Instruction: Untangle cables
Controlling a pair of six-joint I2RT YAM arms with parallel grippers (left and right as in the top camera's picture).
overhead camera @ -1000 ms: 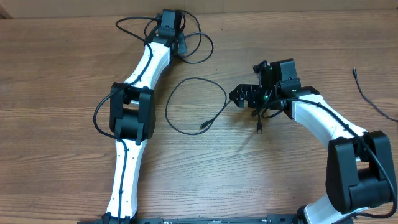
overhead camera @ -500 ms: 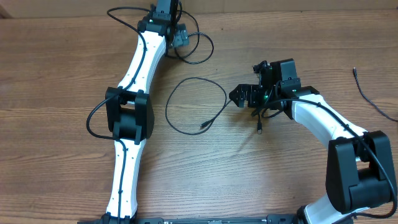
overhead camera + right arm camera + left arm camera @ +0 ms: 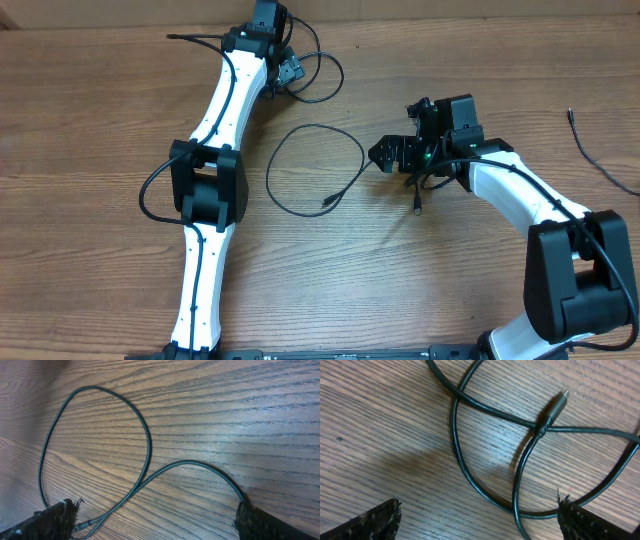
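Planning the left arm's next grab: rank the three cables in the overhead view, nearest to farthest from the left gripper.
From the left gripper:
1. The tangled cable, right beside it, at the top of the view.
2. The looped cable, in the middle.
3. The stray cable, far out on the right side.

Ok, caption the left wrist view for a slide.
Open left gripper above crossing black cable loops and a plug, on wooden table.

The left tool has opened; its arm reached farther out.
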